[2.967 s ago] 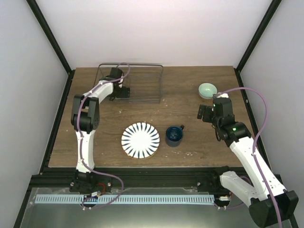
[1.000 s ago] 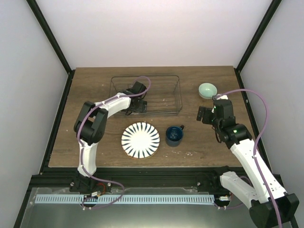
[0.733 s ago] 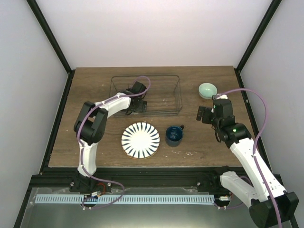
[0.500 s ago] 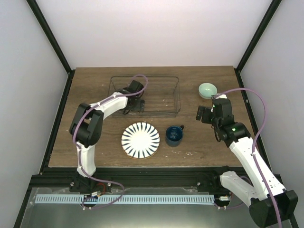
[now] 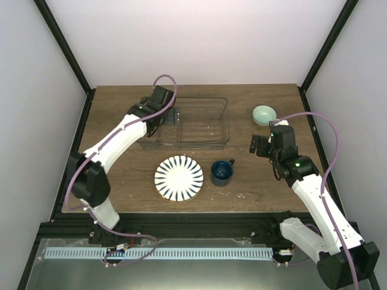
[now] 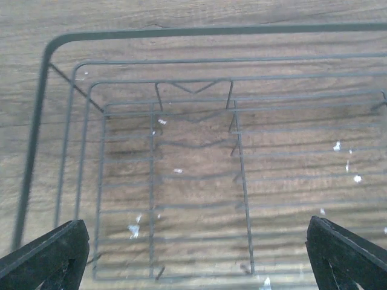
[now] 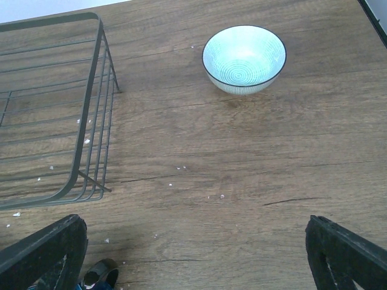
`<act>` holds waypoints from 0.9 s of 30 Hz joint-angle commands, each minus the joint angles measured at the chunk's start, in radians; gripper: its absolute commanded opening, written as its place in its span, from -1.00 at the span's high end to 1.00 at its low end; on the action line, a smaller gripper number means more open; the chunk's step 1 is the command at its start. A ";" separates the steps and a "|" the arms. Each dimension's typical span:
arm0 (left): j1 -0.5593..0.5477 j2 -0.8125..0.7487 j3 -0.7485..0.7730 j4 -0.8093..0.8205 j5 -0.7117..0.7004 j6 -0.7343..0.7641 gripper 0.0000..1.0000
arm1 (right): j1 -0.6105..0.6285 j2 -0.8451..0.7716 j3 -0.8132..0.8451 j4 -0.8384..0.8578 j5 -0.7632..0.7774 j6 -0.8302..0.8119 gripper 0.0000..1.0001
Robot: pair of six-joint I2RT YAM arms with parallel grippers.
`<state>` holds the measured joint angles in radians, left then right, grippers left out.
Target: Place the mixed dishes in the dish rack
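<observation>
Dish rack (image 6: 181,31) lies directly under the left gripper (image 6: 193,260), fingers spread wide, and holds nothing. Striped plate (image 5: 178,178), blue mug (image 5: 222,172) and mint bowl (image 7: 243,58) (ahead of the right gripper (image 7: 193,257), also wide and empty) sit outside it. Loading judged not begun.

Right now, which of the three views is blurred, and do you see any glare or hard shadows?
Left wrist view: the dish rack wires look soft and smeared. Right wrist view: sharp; the mint-green bowl casts only a faint shadow. Top external view: even light, no glare, but the rack's thin wires are hard to make out.
</observation>
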<state>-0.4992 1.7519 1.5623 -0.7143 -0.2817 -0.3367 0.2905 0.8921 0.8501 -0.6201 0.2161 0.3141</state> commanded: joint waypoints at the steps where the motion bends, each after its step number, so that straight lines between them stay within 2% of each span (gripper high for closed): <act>1: -0.062 -0.156 -0.114 -0.063 -0.090 0.038 -0.99 | 0.008 -0.014 0.000 0.008 -0.022 -0.019 -1.00; 7: -0.137 -0.486 -0.450 -0.064 -0.099 -0.042 -1.00 | 0.009 0.016 0.029 0.003 -0.103 -0.049 -0.99; 13: -0.177 -0.733 -0.696 -0.085 0.000 -0.183 -1.00 | 0.012 0.038 0.070 -0.033 -0.176 -0.042 -0.83; 19: -0.283 -0.724 -0.786 -0.142 -0.049 -0.301 -0.99 | 0.019 0.046 0.103 -0.079 -0.197 -0.023 -0.79; 27: -0.302 -0.707 -0.845 -0.109 -0.042 -0.362 -1.00 | 0.022 0.053 0.132 -0.148 -0.192 0.018 -0.84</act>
<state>-0.7948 1.0485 0.7258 -0.8406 -0.3206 -0.6533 0.2985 0.9474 0.9421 -0.7185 0.0364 0.2974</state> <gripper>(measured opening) 0.997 0.916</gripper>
